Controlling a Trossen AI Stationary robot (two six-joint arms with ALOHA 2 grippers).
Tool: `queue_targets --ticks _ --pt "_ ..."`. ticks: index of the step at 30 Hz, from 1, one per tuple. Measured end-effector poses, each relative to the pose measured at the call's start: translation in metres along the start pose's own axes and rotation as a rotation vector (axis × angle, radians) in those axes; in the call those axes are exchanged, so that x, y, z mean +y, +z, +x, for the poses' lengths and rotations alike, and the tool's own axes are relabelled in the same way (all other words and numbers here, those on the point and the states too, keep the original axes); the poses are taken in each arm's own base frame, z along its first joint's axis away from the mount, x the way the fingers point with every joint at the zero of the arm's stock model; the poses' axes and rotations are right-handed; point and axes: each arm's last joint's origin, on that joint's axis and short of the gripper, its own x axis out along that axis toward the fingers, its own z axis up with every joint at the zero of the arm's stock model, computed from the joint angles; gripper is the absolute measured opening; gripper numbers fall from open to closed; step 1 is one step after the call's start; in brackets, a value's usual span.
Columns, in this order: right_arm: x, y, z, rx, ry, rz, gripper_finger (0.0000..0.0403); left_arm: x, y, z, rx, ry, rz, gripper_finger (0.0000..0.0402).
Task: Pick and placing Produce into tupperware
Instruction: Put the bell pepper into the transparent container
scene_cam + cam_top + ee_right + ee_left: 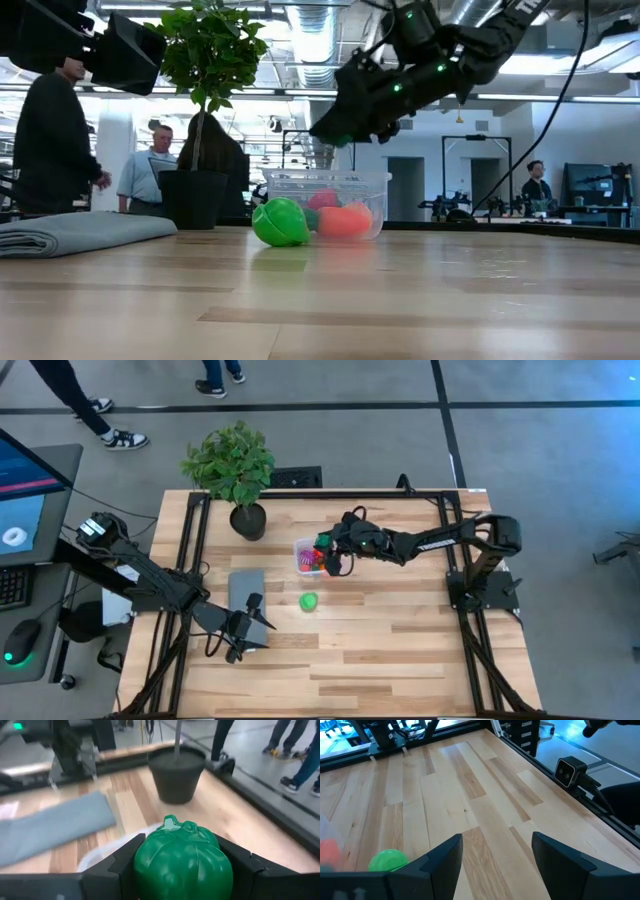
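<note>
Right gripper is clamped on a dark green toy pepper above the tupperware; left gripper waits with fingers apart, near the grey cloth.

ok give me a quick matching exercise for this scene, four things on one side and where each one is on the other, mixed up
Things:
1. dark green toy pepper
2. light green toy fruit
3. potted plant
4. grey folded cloth

Places:
A. lying on the bare table in front of the tupperware
B. flat on the table beside the left tool
C. held between the fingers of the right tool above the tupperware
D. standing at the far edge of the table

Pairs: 1-C, 2-A, 3-D, 4-B
</note>
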Motion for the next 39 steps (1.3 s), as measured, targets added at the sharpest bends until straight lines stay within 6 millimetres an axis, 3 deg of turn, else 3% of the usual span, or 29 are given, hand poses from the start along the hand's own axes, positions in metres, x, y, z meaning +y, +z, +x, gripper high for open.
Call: queue_targets --ticks 7,39 --pt "0.0009 -0.0101 0.0070 0.067 -0.002 0.009 0.0226 0.0000 -0.0001 0.0000 0.001 -0.002 0.001 0.0231" --pt "0.0014 -0.0103 0.0067 0.071 0.008 0.019 0.0230 -0.0001 -0.0001 0.0000 0.001 -0.003 -0.006 0.0231"
